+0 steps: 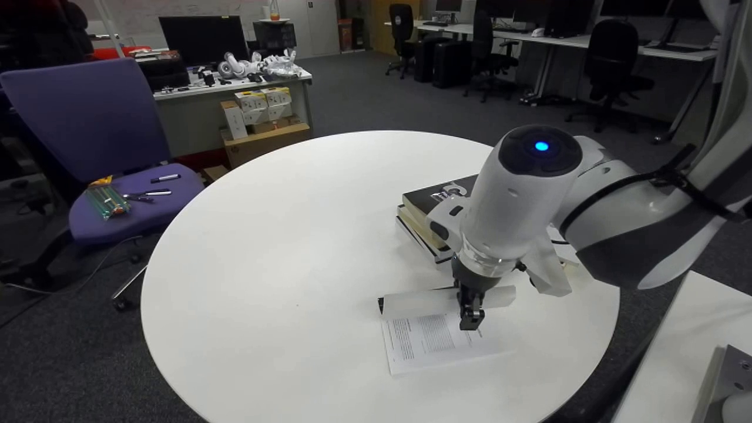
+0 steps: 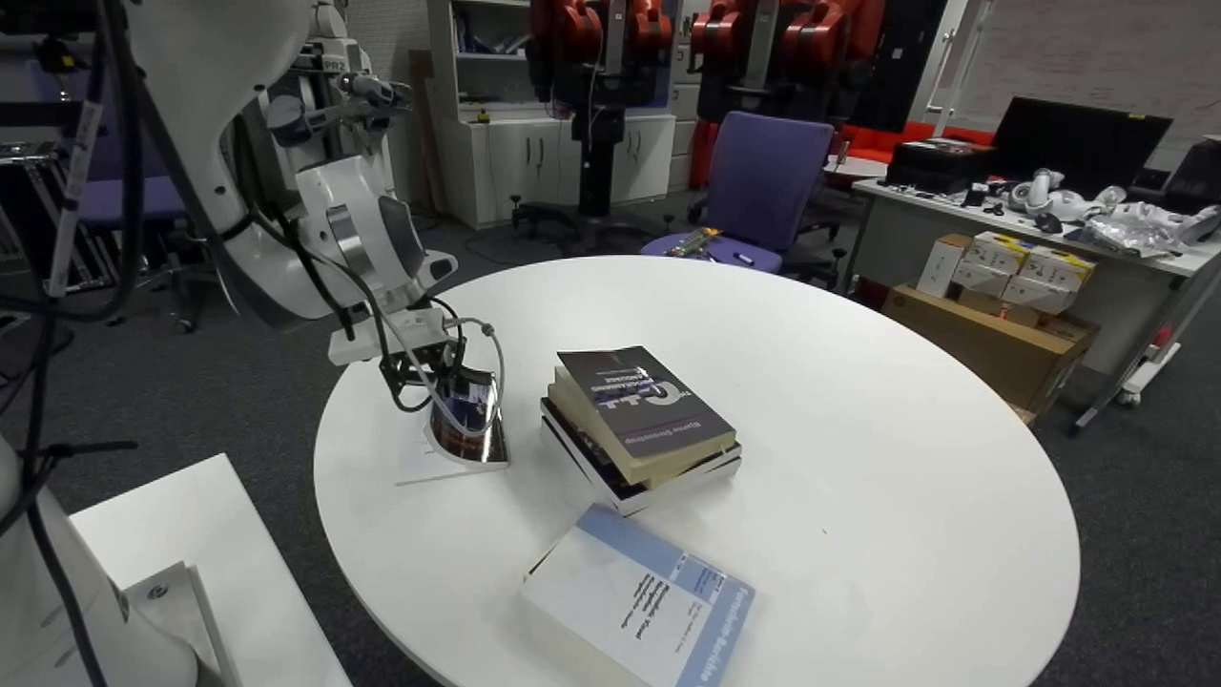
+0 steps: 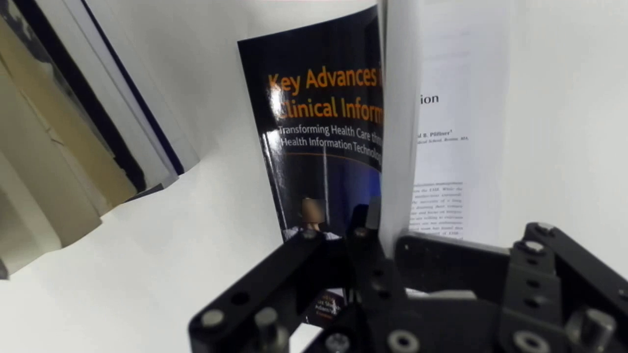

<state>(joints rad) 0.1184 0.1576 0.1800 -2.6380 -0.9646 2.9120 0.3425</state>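
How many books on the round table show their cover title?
3: a dark book atop the stack, a light book near it, and the open book at the gripper. The stack may hide others.

Bench (image 1: 264,252) bright, near white, in both exterior views; carpet (image 1: 352,94) beyond it dim. Blue indicator (image 1: 541,146) glows on arm (image 1: 511,205). Wide-angle stretch toward frame edges there. Wrist view: white glare streaks, left side of glossy cover (image 3: 314,171); soft grey shadow between cover and book stack (image 3: 83,132); fine print on page (image 3: 441,162) blurred; hand (image 3: 386,224) slightly out of focus.
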